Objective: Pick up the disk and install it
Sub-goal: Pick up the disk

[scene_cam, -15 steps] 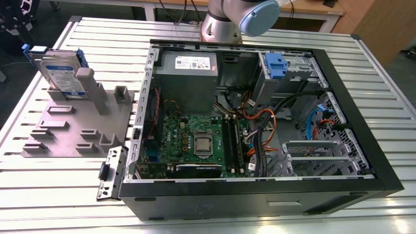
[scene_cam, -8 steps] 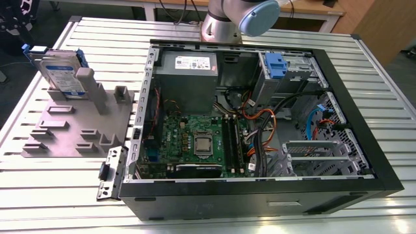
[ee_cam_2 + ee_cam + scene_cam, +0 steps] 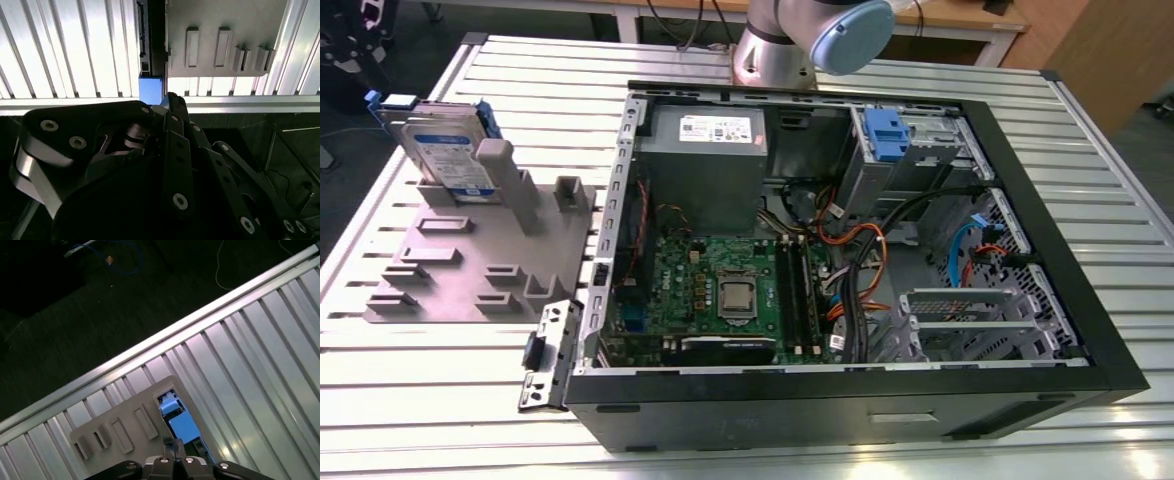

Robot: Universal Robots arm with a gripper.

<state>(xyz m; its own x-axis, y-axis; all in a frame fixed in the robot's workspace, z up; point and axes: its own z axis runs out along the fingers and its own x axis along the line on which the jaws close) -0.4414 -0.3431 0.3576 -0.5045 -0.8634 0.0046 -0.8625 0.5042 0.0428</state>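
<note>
Ribbed aluminium slats make up the table (image 3: 1067, 150), which carries everything I'm watching. The biggest thing on it is the black computer case (image 3: 854, 410), lying on its side with the panel off. It fills the middle of the table and reaches toward the edge on the exterior view's right. Inside I can see the green motherboard (image 3: 720, 285), the grey power supply box (image 3: 707, 150) and a blue-tabbed carrier (image 3: 887, 135) seated in a bay near that box.

The arm (image 3: 767, 55) rises from the table's far edge, just behind the case. Along the edge on the exterior view's left lies a grey fixture plate (image 3: 467, 270) with raised blocks and upright posts.

The disk (image 3: 447, 155) stands on edge at the far end of that plate, near the table's far corner on the exterior view's left. It leans against a post (image 3: 494, 165) with its white-and-blue label showing, and it stands free in the fixture.

In both wrist views I look along the end effector (image 3: 172, 446) (image 3: 172, 100) toward the disk's blue end (image 3: 182, 426) (image 3: 150, 90). The black fingers (image 3: 177, 145) are drawn together to a narrow tip, holding nothing.
</note>
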